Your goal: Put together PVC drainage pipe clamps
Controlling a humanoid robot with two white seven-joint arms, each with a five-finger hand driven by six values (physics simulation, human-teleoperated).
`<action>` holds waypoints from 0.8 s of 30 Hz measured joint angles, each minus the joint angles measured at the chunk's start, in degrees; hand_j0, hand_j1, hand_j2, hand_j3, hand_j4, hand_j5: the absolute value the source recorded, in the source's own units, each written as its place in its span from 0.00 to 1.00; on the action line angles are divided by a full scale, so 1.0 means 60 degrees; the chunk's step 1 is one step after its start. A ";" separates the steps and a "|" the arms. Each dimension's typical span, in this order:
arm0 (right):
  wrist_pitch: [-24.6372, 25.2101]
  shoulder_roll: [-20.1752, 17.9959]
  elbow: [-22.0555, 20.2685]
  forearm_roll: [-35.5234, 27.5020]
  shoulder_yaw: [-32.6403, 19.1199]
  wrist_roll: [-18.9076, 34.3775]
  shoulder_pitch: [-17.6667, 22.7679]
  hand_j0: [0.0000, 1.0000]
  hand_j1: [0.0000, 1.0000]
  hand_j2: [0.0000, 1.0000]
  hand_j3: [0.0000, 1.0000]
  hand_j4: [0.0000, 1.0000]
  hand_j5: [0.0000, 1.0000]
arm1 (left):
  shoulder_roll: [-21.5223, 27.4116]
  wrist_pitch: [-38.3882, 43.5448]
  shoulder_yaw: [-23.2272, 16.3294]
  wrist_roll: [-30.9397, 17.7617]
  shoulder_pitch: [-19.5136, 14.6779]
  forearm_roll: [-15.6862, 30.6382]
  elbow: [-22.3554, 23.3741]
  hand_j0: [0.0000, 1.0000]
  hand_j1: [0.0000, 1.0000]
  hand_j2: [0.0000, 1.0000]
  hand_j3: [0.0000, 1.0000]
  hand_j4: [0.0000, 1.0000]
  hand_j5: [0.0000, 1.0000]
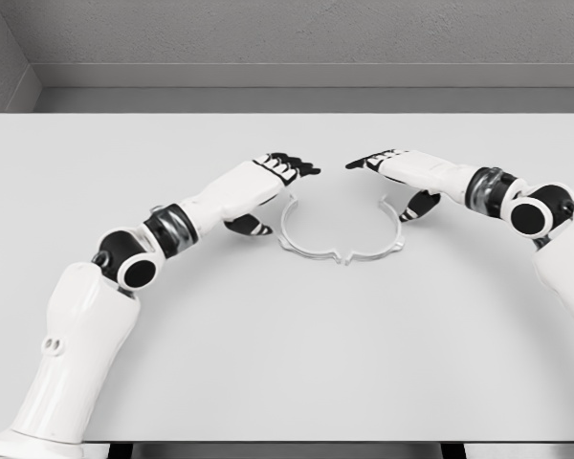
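Clamp halves (342,244), thin and pale, lie flat near the middle of the white table (287,363), forming an open ring. Just beside the ring's left end hovers the left hand (279,177), fingers stretched out and holding nothing. By the ring's right end sits the right hand (392,170), likewise extended and empty, its thumb dipping close to the ring.

view: one only, taken from the head | facing: forward and steeply down onto the desk (287,363) | range: near, arms entering at both lower corners | far limit: wall seen beyond the left hand (285,168) and right hand (381,163) | shared: none
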 measured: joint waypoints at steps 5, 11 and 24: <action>0.0000 0.0114 -0.0015 -0.0046 0.0001 0.0000 0.0000 1.00 1.00 1.00 1.00 1.00 1.00 | 0.0338 -0.0002 0.0389 0.0001 0.0029 0.0030 -0.0209 1.00 1.00 1.00 1.00 1.00 1.00; 0.0000 0.0212 -0.0022 -0.0088 0.0001 0.0000 -0.0015 1.00 1.00 1.00 1.00 1.00 1.00 | 0.0430 -0.0003 0.0533 0.0001 0.0000 0.0039 -0.0225 1.00 1.00 1.00 1.00 1.00 1.00; -0.0099 -0.0662 -0.0090 -0.0069 -0.0118 -0.0041 -0.0074 1.00 1.00 1.00 1.00 1.00 1.00 | -0.0089 0.0107 0.0724 0.0008 -0.1523 0.0028 0.1868 1.00 1.00 1.00 1.00 1.00 1.00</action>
